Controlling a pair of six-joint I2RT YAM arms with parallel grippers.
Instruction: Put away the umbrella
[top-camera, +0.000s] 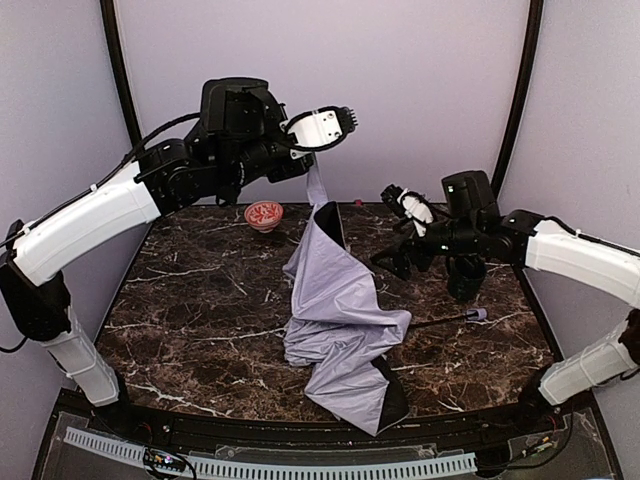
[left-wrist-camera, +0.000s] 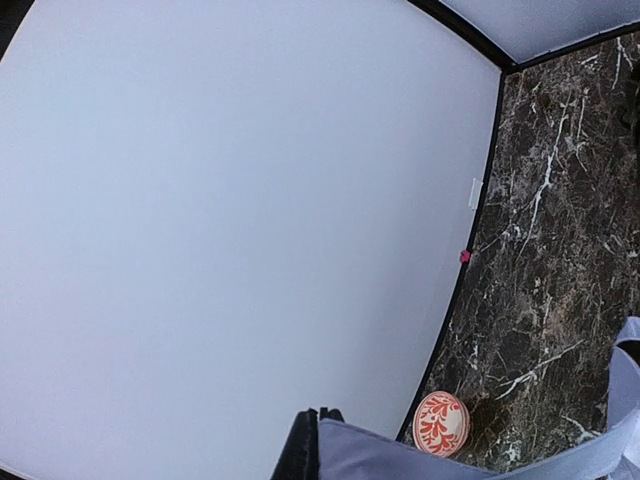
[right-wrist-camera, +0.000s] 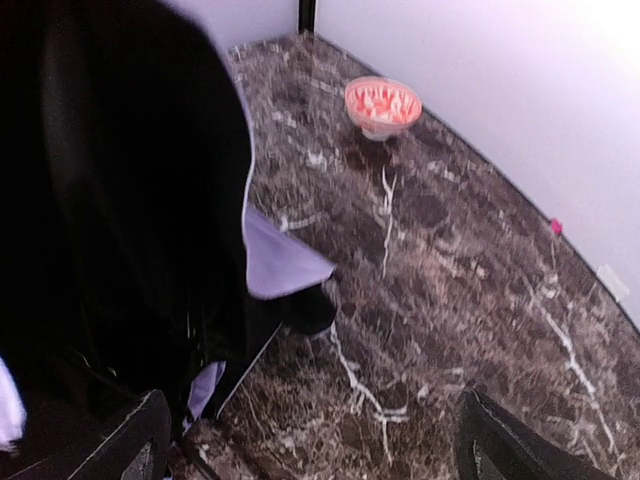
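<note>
Top external view: the dark marble table (top-camera: 200, 300) carries the umbrella (top-camera: 340, 300) at its centre, a loose heap of pale lavender fabric with its black inside showing along the near right edge and at the upper fold. The canopy is neither spread taut nor rolled. It lies slack, with one peak of cloth drawn up off the surface toward the rear.

The left gripper (top-camera: 313, 168) is closed on that raised peak and holds it well above the table. The left wrist view confirms it, with lavender fabric (left-wrist-camera: 400, 455) running up to the dark fingertip (left-wrist-camera: 305, 445) at the bottom edge.

The right gripper (top-camera: 395, 258) hangs just to the right of the heap with its jaws wide apart and nothing between them. In the right wrist view its fingers (right-wrist-camera: 140, 445) frame bare marble, and the black lining (right-wrist-camera: 110, 200) fills the left of the picture, close beside but not gripped.

The thin black shaft (top-camera: 440, 321) runs out from under the fabric to the right, lying flat, and ends in the small lavender handle (top-camera: 478, 314), which rests on the table below the right arm. Neither gripper touches it. The strap cannot be made out.

A red patterned bowl (top-camera: 264, 214) stands at the rear, apart from the umbrella.

Assessment: the task is at an early stage. The fabric is lifted by one corner only. Gathering the canopy around the shaft, securing it and setting the bundle aside all remain, in my judgement. No storage place is visible.
</note>
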